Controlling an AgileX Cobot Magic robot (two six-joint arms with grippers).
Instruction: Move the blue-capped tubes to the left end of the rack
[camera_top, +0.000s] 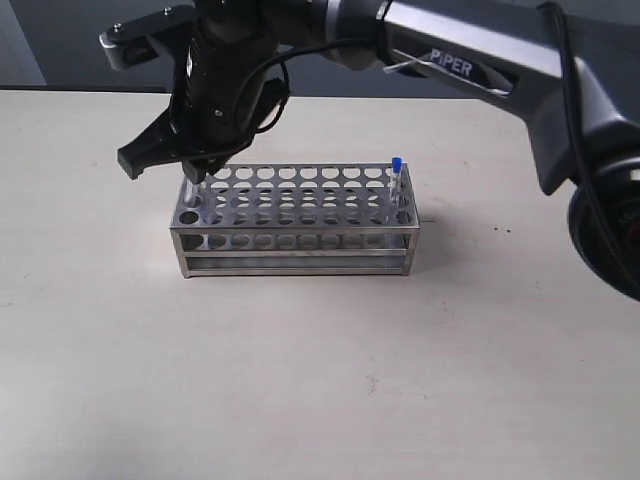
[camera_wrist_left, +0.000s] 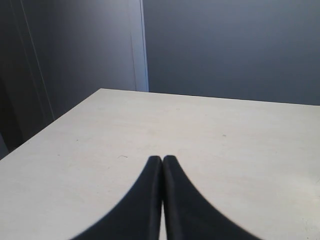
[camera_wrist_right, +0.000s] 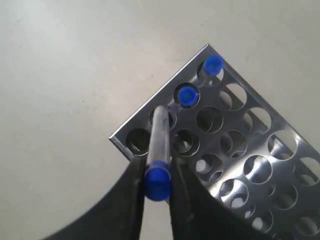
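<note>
Blue-capped tube (camera_wrist_right: 159, 150) is pinched in right gripper (camera_wrist_right: 158, 172), tip at 9 o'clock end of rack (camera_top: 296, 252), beside two seated tubes (camera_wrist_right: 187, 95). Next, prob.: lower straight, let go, then fetch last tube (camera_top: 397, 170) at 3 o'clock end. Left gripper (camera_wrist_left: 162, 164) pressed together, empty.

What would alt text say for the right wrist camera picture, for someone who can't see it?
The right gripper pinches a blue-capped tube, its lower end at an end-row hole of the steel rack. Two more blue-capped tubes stand in that row.
</note>
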